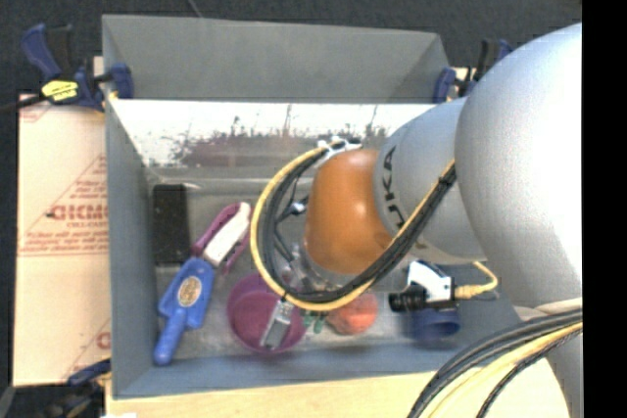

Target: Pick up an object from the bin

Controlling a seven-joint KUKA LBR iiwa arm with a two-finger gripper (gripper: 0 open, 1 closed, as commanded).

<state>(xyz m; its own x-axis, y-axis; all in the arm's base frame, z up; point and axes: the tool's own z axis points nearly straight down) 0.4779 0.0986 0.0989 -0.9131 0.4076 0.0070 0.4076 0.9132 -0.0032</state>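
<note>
My gripper (285, 320) comes down under the arm's orange cover, low in the front middle of the bin. Its grey tip sits at the right side of a magenta cup (251, 311), which lies on the bin floor; whether it touches the cup I cannot tell. Just right of the gripper rests a small orange-red ball (357, 315), partly hidden by the cables. To the left of the cup lies a blue toy tool (184, 304) with a yellow mark on it.
A pink and white handled item (224, 234) lies behind the cup. A black rectangular block (169, 224) sits by the left wall. A dark blue object (432, 323) lies at the front right. The arm and its cables cover the bin's right half.
</note>
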